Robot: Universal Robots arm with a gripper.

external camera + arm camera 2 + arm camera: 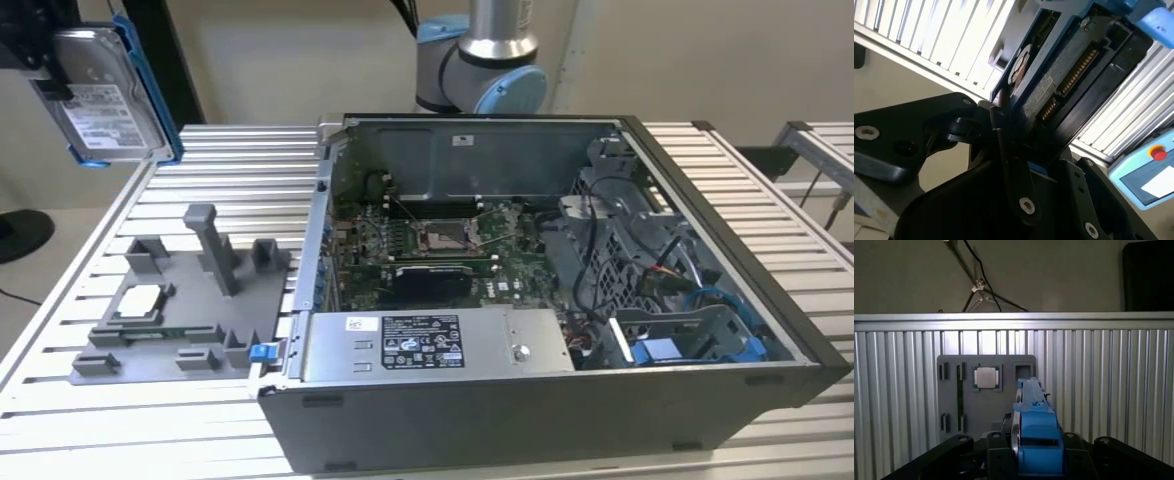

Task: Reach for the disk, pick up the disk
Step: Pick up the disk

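The disk (110,100), a silver-grey drive with a white label in a blue bracket, hangs upright in the air at the exterior view's top left, well above the ribbed table. My gripper (56,82) is shut on it, its black body against the drive's side. In the first wrist view the disk (1035,432) stands edge-on between the black fingers (999,447), blue bracket facing the camera. The second wrist view shows the disk's (1064,75) underside and connector clamped in my gripper (1019,145).
Below the disk lies a grey fixture tray (200,345) with an upright post and a small square chip (140,300). An open computer case (454,430) takes up the table's middle and right. The arm's base (481,60) stands behind it. A panel with a red button (1156,152) sits nearby.
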